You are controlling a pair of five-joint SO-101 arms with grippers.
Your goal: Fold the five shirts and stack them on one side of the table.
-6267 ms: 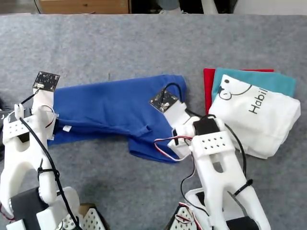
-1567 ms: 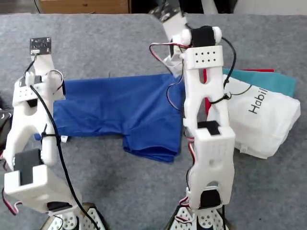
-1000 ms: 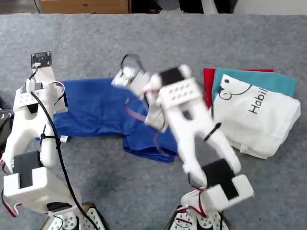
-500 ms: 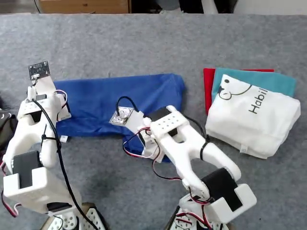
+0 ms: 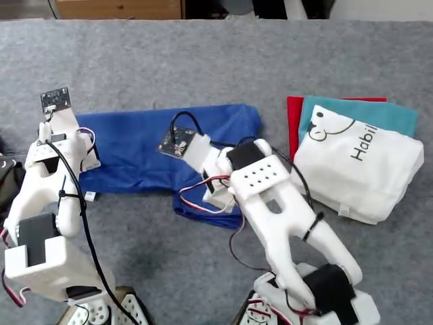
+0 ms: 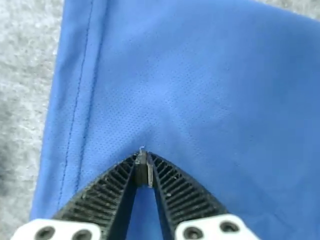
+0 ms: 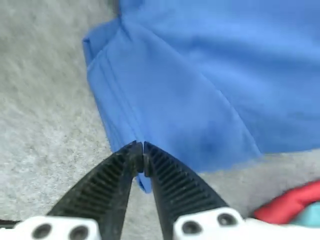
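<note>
While the grey table (image 5: pixel 203 61) carries the folded stack (image 5: pixel 358 169) on its right side, the blue shirt (image 5: pixel 142 145) lies mid-table, its long axis running across and a folded flap pointing toward the arm bases. The left gripper (image 6: pixel 143 162) pinches the shirt's left end, judged an anchor. The right gripper (image 7: pixel 140 152), jaws together, is at the flap's edge.

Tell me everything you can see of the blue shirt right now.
The blue shirt is a fine perforated knit with stitched hems. It lies partly folded on the grey table: a long flat band with a layered flap sticking out toward the arms' bases at its right end. The left gripper is shut on it near a hemmed edge, puckering the cloth. The right gripper is shut at the flap's edge; whether it pinches cloth is unclear. The shirt lies apart from the folded stack.
</note>
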